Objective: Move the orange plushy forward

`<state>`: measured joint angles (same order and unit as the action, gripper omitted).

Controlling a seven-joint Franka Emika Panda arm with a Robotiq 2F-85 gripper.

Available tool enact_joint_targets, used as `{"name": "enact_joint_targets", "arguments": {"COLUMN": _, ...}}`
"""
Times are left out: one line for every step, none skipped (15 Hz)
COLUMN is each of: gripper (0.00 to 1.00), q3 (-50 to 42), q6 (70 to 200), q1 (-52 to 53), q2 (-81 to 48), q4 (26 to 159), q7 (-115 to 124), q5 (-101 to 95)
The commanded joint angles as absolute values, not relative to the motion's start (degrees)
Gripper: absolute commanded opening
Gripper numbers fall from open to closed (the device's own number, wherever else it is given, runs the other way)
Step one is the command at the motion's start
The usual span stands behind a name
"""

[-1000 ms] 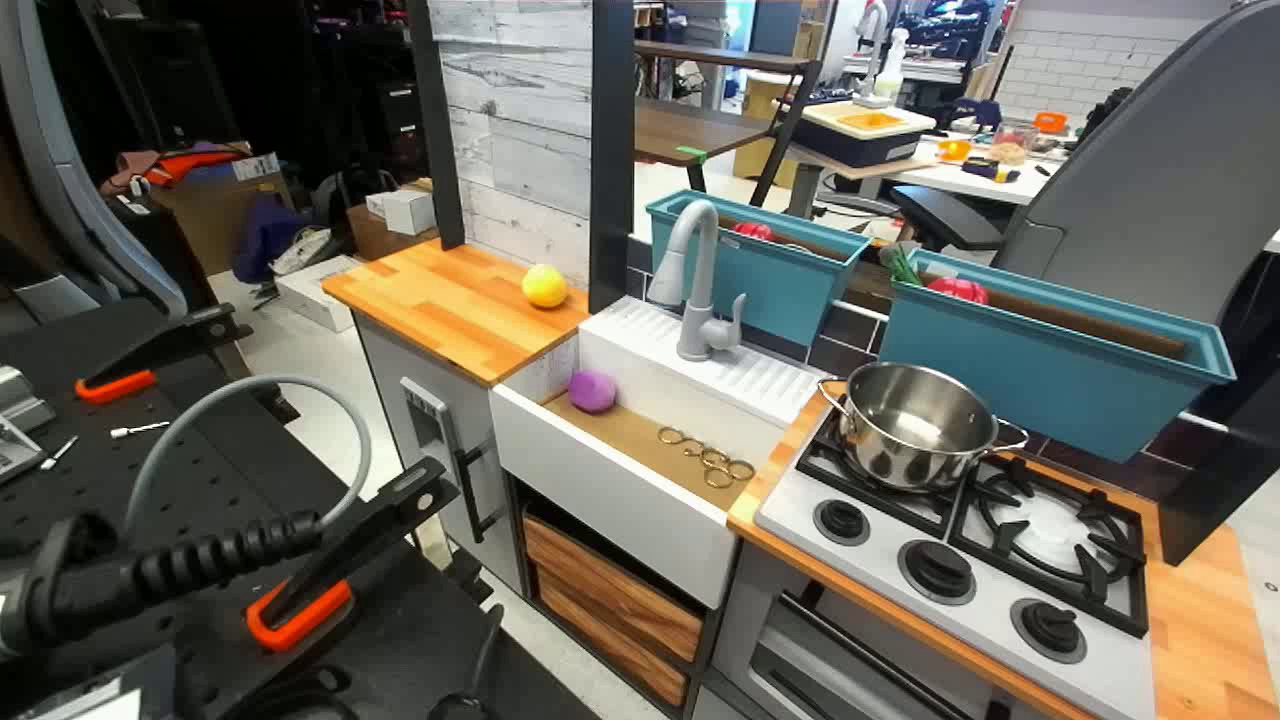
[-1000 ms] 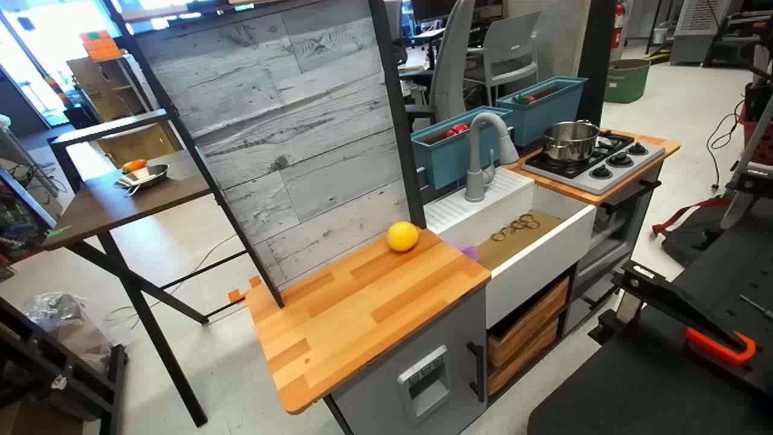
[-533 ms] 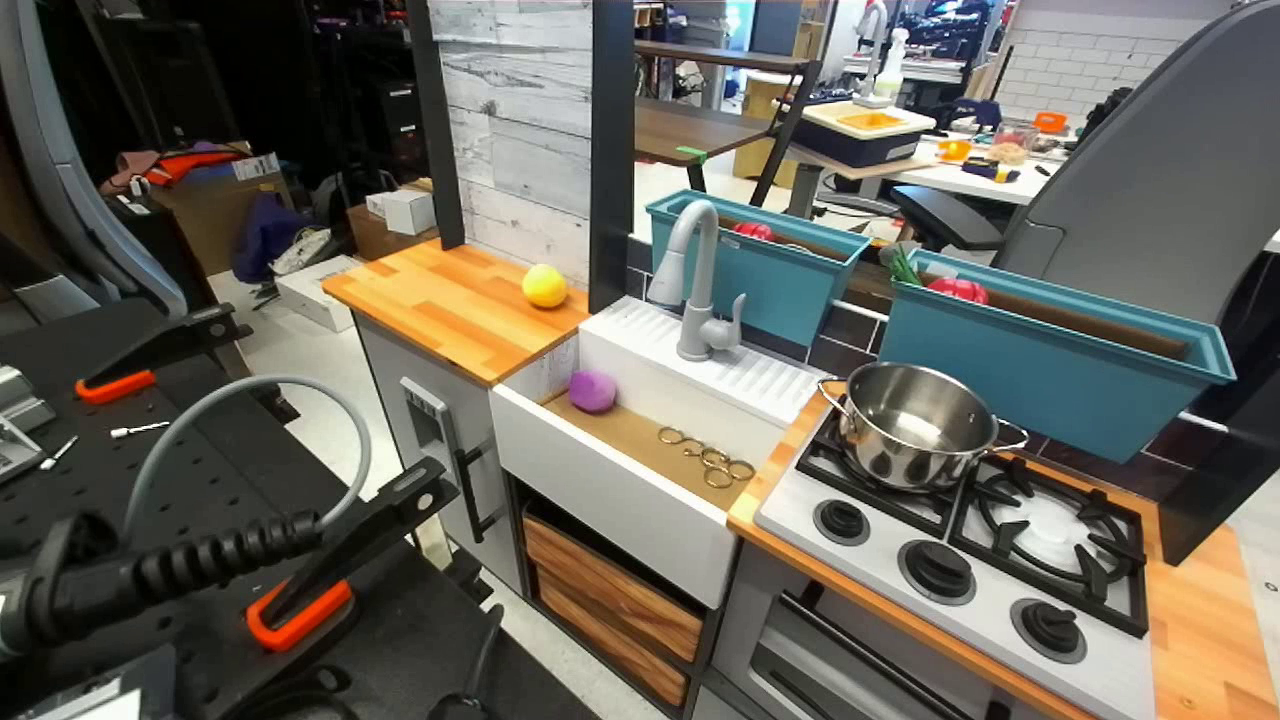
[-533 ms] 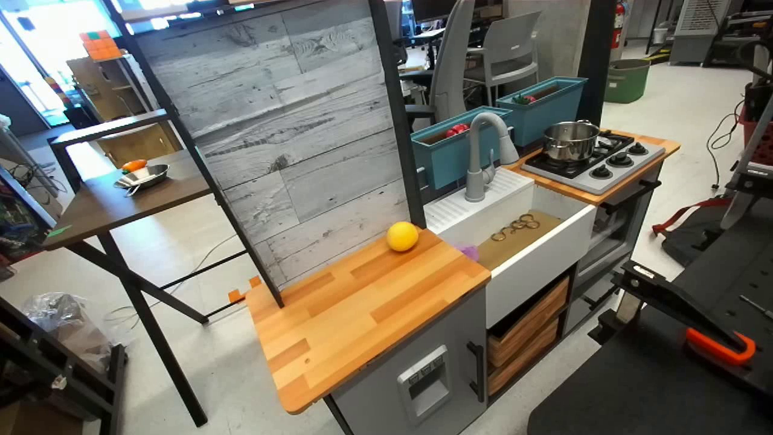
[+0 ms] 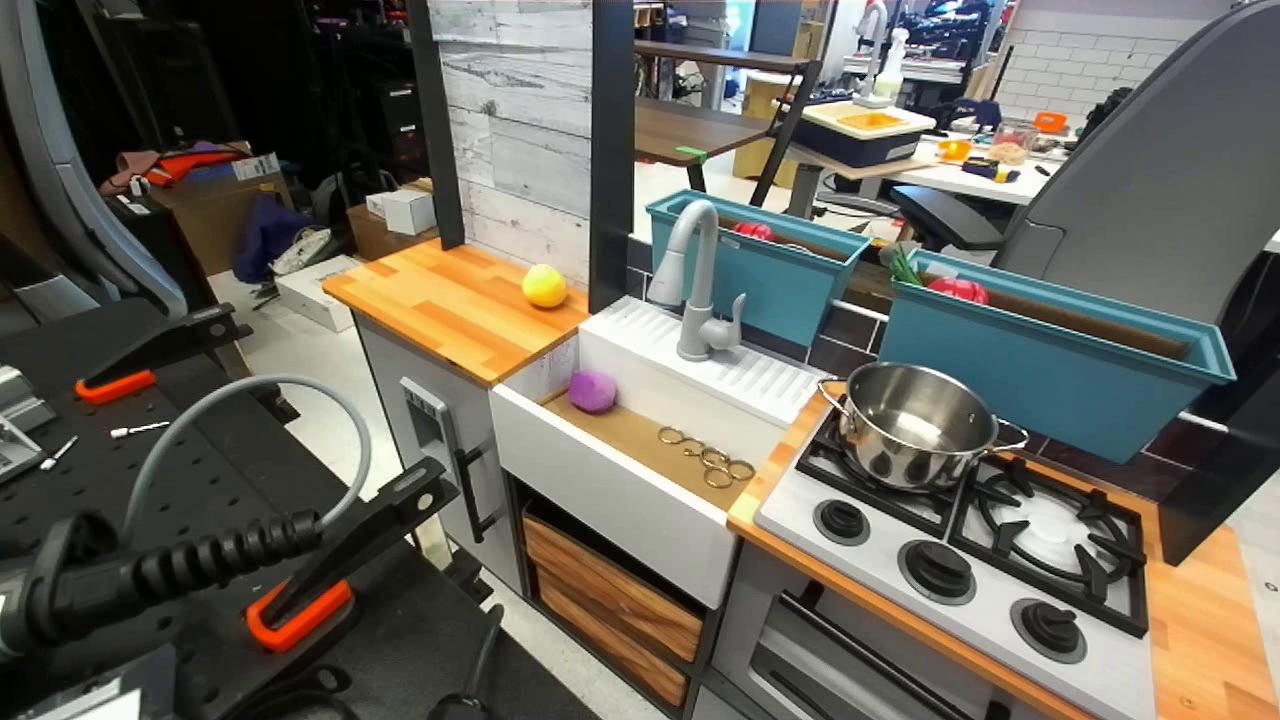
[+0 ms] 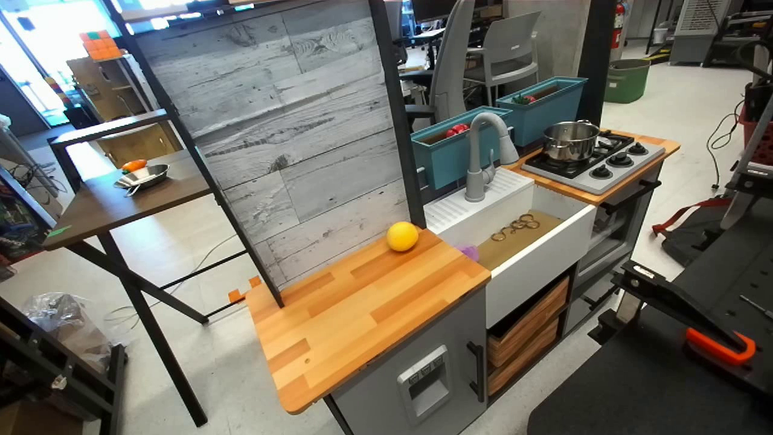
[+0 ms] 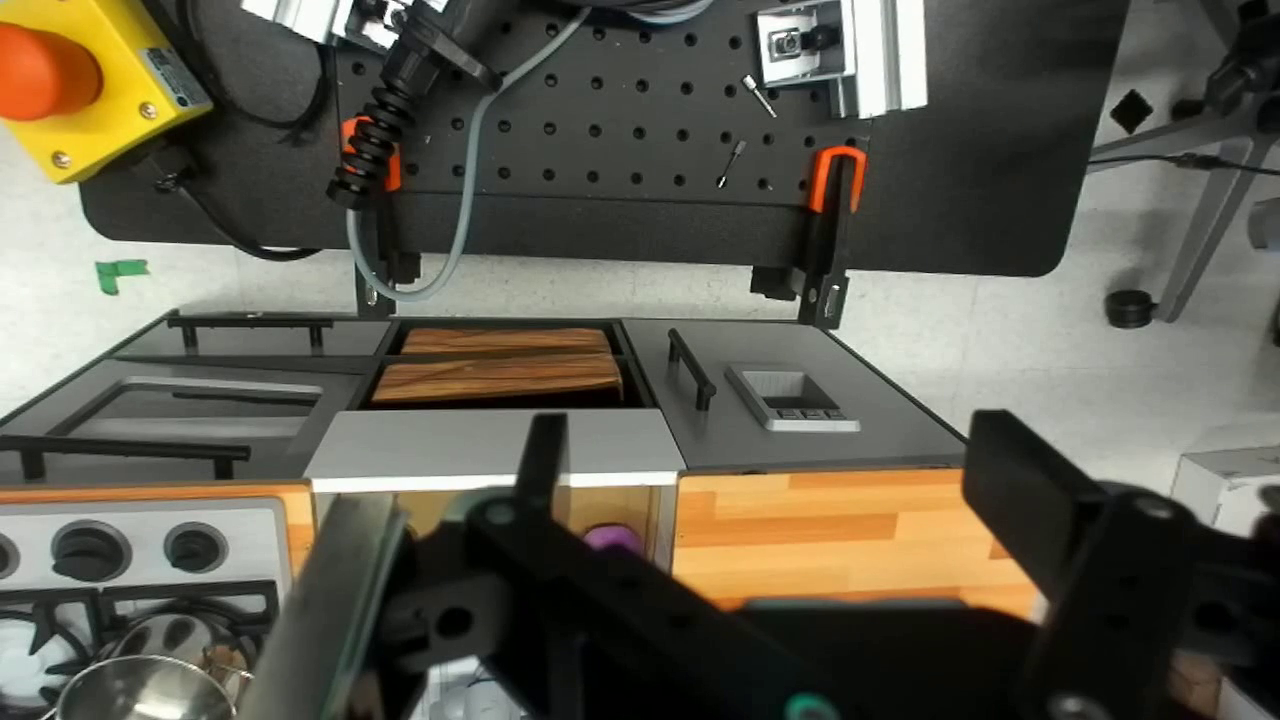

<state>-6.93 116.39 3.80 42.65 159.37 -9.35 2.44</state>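
The orange plushy (image 5: pixel 544 286), a small round yellow-orange ball, rests on the wooden countertop (image 5: pixel 430 300) near its back right corner, close to the dark post. It also shows in an exterior view (image 6: pixel 402 236), beside the grey wood-look panel. My gripper (image 7: pixel 772 442) shows only in the wrist view. Its two black fingers stand wide apart with nothing between them. Below them in that view lie the grey cabinet front and part of the countertop (image 7: pixel 820 525). The plushy does not show in the wrist view.
A white sink (image 5: pixel 615 490) beside the countertop holds a purple object (image 5: pixel 592 391) and several metal rings (image 5: pixel 715 460). A grey faucet (image 5: pixel 700 280) stands behind it. A steel pot (image 5: pixel 915 425) sits on the stove. A tall panel (image 6: pixel 290 139) borders the countertop's back edge.
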Motion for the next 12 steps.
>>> {"name": "enact_joint_targets", "arguments": {"gripper": 1.0, "q3": -4.7, "q6": 121.0, "q1": 3.4, "q2": 39.2, "q4": 159.3, "q7": -6.6, "q5": 4.5}}
{"name": "enact_joint_targets", "arguments": {"gripper": 1.0, "q3": -3.9, "q6": 123.5, "q1": 3.6, "q2": 37.4, "q4": 159.3, "q7": -4.8, "q5": 5.1}}
{"name": "enact_joint_targets", "arguments": {"gripper": 1.0, "q3": -2.8, "q6": 127.4, "q1": 3.9, "q2": 34.4, "q4": 159.4, "q7": -2.4, "q5": 6.1}}
{"name": "enact_joint_targets", "arguments": {"gripper": 1.0, "q3": -1.3, "q6": 131.0, "q1": 3.9, "q2": 31.7, "q4": 159.5, "q7": -0.1, "q5": 6.4}}
{"name": "enact_joint_targets", "arguments": {"gripper": 1.0, "q3": 1.4, "q6": 135.0, "q1": 3.0, "q2": 28.6, "q4": 159.6, "q7": 5.9, "q5": 6.6}}
{"name": "enact_joint_targets", "arguments": {"gripper": 1.0, "q3": 2.6, "q6": 139.3, "q1": 3.4, "q2": 24.8, "q4": 159.4, "q7": 8.2, "q5": 7.1}}
{"name": "enact_joint_targets", "arguments": {"gripper": 1.0, "q3": 4.2, "q6": 144.0, "q1": 3.5, "q2": 21.0, "q4": 158.9, "q7": 10.6, "q5": 6.6}}
{"name": "enact_joint_targets", "arguments": {"gripper": 1.0, "q3": 5.6, "q6": 148.2, "q1": 3.4, "q2": 17.0, "q4": 158.3, "q7": 13.0, "q5": 6.0}}
{"name": "enact_joint_targets", "arguments": {"gripper": 1.0, "q3": 7.0, "q6": 152.4, "q1": 3.0, "q2": 13.3, "q4": 157.7, "q7": 15.4, "q5": 4.9}}
{"name": "enact_joint_targets", "arguments": {"gripper": 1.0, "q3": 8.2, "q6": 156.2, "q1": 2.5, "q2": 9.5, "q4": 156.7, "q7": 17.8, "q5": 3.8}}
{"name": "enact_joint_targets", "arguments": {"gripper": 1.0, "q3": 9.2, "q6": 159.5, "q1": 2.2, "q2": 5.7, "q4": 155.4, "q7": 20.1, "q5": 2.6}}
{"name": "enact_joint_targets", "arguments": {"gripper": 1.0, "q3": 10.1, "q6": 163.0, "q1": 1.4, "q2": 1.9, "q4": 154.0, "q7": 23.0, "q5": 0.1}}
